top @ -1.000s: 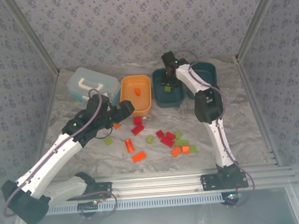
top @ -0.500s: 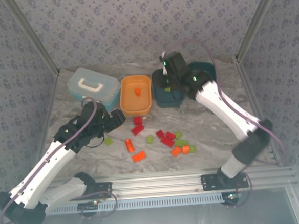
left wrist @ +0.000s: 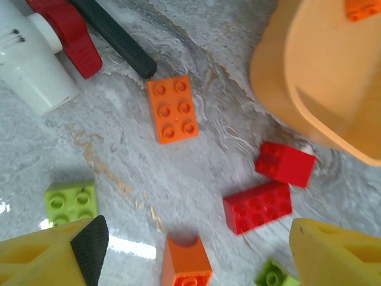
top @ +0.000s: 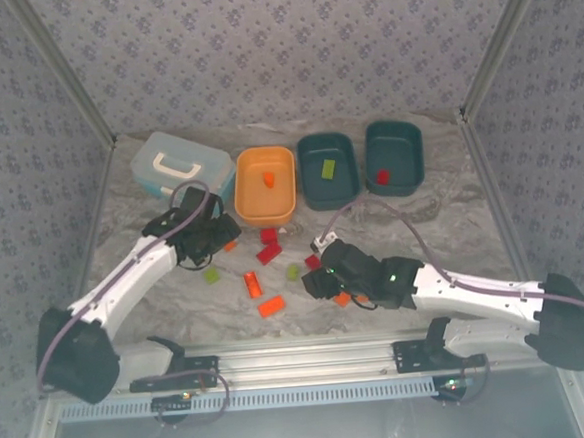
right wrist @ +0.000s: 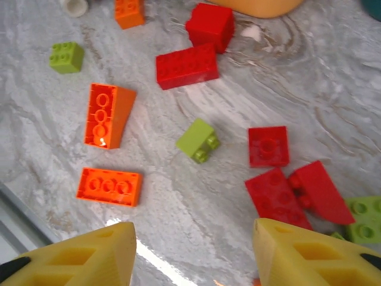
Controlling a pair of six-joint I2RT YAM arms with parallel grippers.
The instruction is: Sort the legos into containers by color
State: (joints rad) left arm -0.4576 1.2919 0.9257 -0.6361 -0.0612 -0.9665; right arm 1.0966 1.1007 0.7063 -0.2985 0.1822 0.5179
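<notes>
An orange brick (top: 268,180) is held in the orange bin (top: 263,209), a slantwise lime green brick (top: 329,168) in the inner teal bin (top: 320,192), and a red brick (top: 382,177) in the outer teal bin (top: 397,146). The remaining legos are scattered on the counter (top: 474,236) between the two end effectors. Ahead of the left end effector (left wrist: 196,244) an orange six-stud brick (left wrist: 172,109) is laid studs up, its long axis running away from the fingers with a slight tilt. Two red bricks (left wrist: 257,207) are seen nearer the orange bin, and a lime green square brick (left wrist: 71,202) lies just beside one finger. This end effector is spread wide and nothing is gripped. Ahead of the right end effector (right wrist: 193,238), half open and likewise empty, a flat orange long brick (right wrist: 109,186) is laid crosswise to the fingers, with a small lime brick (right wrist: 198,140) and a red square brick (right wrist: 268,146) beyond. The right arm is stretched low across the counter; the left arm is extended toward the orange bin.
</notes>
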